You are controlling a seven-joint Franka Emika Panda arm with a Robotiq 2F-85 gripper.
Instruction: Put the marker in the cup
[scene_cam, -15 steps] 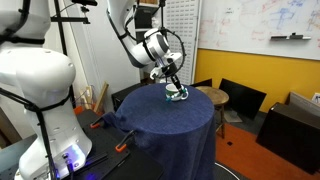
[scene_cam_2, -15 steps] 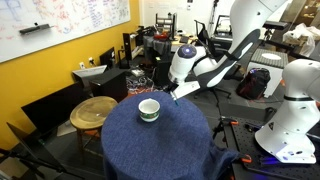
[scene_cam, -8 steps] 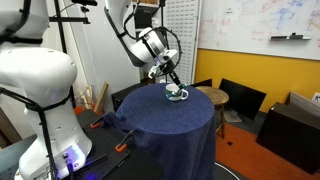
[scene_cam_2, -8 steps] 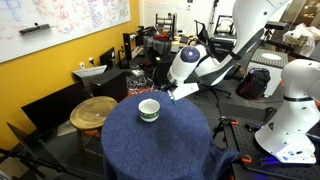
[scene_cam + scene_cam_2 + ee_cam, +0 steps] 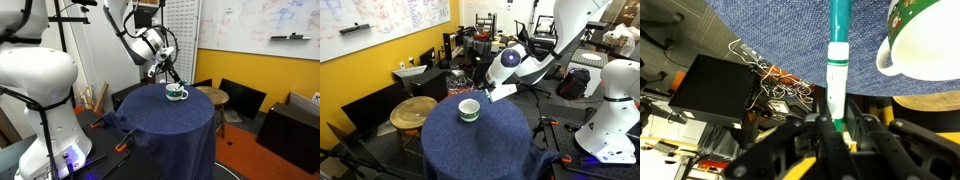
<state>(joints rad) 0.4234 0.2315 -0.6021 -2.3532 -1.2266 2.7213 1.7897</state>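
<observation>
Black Robotiq gripper (image 5: 837, 124) is clamped on the thin teal-green marker (image 5: 839, 40) by its rear end, so the tip sticks out ahead, prob. for dropping in. The small green-banded white mug (image 5: 925, 40) sits past the fingertips, offset sideways, on the blue-cloth table (image 5: 770, 25). Marker not yet over the rim.

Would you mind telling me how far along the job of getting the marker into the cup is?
Done: the marker is clamped in the gripper, as the wrist view shows. In hand: it is held beside the cup, not over its opening. Left: bring it above the cup's mouth and release it inside.
</observation>
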